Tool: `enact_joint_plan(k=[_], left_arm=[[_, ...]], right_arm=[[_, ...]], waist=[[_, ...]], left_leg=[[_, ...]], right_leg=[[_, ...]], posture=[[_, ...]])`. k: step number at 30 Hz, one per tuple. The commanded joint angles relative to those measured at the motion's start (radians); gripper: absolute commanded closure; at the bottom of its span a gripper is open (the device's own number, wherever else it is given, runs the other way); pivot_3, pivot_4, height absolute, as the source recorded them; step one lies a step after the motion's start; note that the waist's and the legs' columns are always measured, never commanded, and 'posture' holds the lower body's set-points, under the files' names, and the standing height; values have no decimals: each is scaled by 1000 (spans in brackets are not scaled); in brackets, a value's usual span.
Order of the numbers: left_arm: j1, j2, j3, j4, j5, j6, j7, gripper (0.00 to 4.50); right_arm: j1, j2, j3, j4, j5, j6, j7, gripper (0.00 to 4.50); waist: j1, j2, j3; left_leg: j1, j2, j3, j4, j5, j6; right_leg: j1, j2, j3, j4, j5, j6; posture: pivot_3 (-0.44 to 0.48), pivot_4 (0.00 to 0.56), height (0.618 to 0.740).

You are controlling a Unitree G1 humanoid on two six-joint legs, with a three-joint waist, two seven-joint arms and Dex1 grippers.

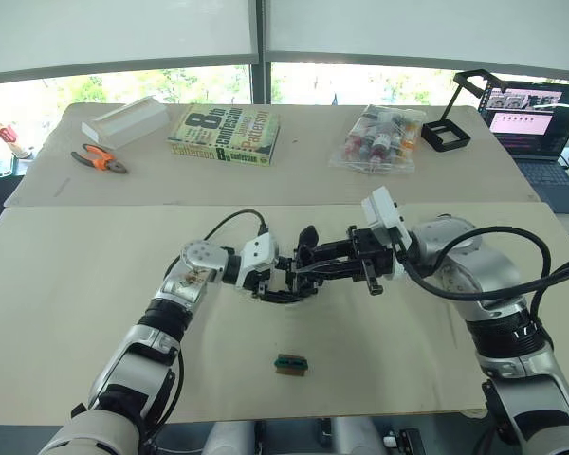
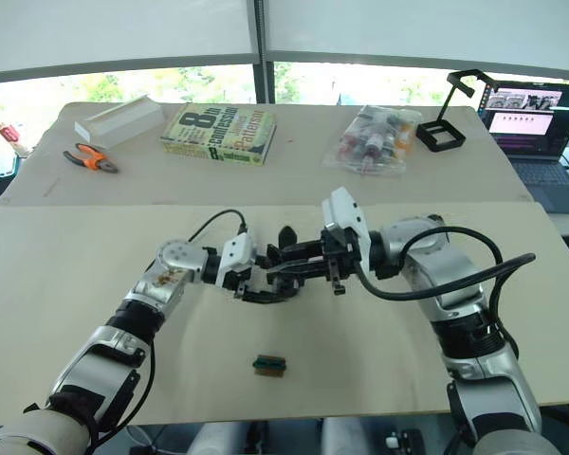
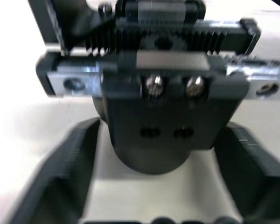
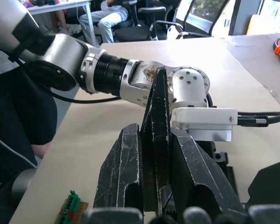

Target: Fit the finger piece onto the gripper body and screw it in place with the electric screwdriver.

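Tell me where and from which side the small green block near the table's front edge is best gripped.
Probably across its two long sides, coming straight down from above. The green block lies flat on the table with bare surface all around it, so fingers could close on either side. Its low, flat shape leaves little to catch from the side.

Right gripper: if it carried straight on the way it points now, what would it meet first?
Most likely the left gripper. The right gripper, shut on the finger piece, points straight at it and nearly touches; depth is unclear.
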Motion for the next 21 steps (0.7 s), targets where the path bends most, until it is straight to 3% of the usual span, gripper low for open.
enact_joint_plan(k=[1, 9, 21], left_arm=[[-17, -15, 8, 27, 14, -33, -1, 2192], [-51, -42, 9, 92, 37, -76, 9, 2192], [-56, -51, 15, 93, 40, -78, 0, 2192]], right_arm=[[26, 23, 1, 0, -28, -79, -6, 4105], [62, 52, -1, 109, -97, -218, 5, 4105], [63, 56, 20, 183, -137, -246, 17, 4105]], waist=[[0, 0, 0], [3, 0, 0], [3, 0, 0]], left_leg=[[0, 0, 0, 0, 0, 0], [0, -1, 0, 3, 0, 1], [0, -1, -1, 6, -1, 2]], right_leg=[[0, 0, 0, 0, 0, 0], [2, -1, 0, 0, 1, 1], [3, -1, 0, 0, 1, 1]], posture=[[0, 150, 740], [0, 150, 740], [0, 150, 740]])
